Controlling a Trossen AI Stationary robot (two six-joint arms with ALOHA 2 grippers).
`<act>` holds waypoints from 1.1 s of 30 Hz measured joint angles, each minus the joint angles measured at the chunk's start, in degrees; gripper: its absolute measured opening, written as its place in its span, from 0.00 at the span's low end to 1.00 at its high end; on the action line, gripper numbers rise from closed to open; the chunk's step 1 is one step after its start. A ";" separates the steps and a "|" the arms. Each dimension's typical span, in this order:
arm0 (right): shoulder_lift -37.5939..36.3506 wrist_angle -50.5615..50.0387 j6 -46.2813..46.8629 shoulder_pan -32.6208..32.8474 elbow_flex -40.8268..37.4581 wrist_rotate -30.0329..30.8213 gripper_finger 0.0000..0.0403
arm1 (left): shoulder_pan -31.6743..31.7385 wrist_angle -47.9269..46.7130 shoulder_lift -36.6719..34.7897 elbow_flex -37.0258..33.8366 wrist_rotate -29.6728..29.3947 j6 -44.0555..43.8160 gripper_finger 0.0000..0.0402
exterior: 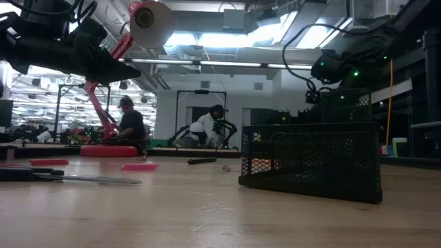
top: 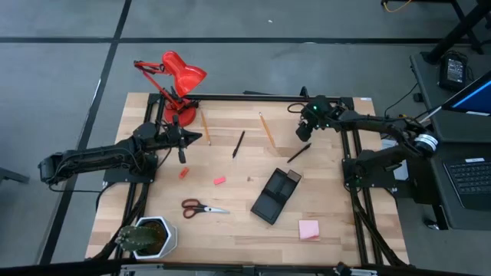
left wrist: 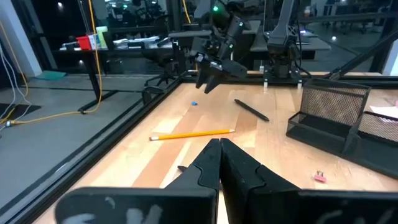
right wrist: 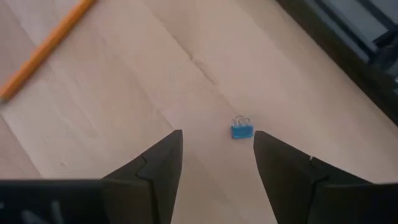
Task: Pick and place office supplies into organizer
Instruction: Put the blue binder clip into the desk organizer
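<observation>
My right gripper is open and hovers near the table's far right corner. A small blue binder clip lies on the wood between its fingertips, untouched. My left gripper is shut and empty, above the far-left part of the table. Two pencils and two black pens lie flat on the table between the arms. Red eraser pieces, red-handled scissors and a pink sticky pad lie nearer. The black mesh organizer stands right of centre.
A red desk lamp stands at the far left edge, close behind my left gripper. A potted plant sits at the near left corner. People work at benches in the room beyond the table.
</observation>
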 joint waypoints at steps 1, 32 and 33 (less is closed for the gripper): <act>0.79 0.03 -1.14 -0.55 0.29 -0.89 0.50 | 0.00 -0.01 0.00 0.00 0.01 0.00 0.00; 9.41 5.57 -11.66 -6.63 0.45 -7.41 0.50 | -0.01 -0.39 0.00 0.00 -1.54 2.99 0.01; 9.44 5.58 -11.43 -6.67 0.63 -7.20 0.50 | 0.00 -0.39 0.00 0.00 -1.55 2.99 0.01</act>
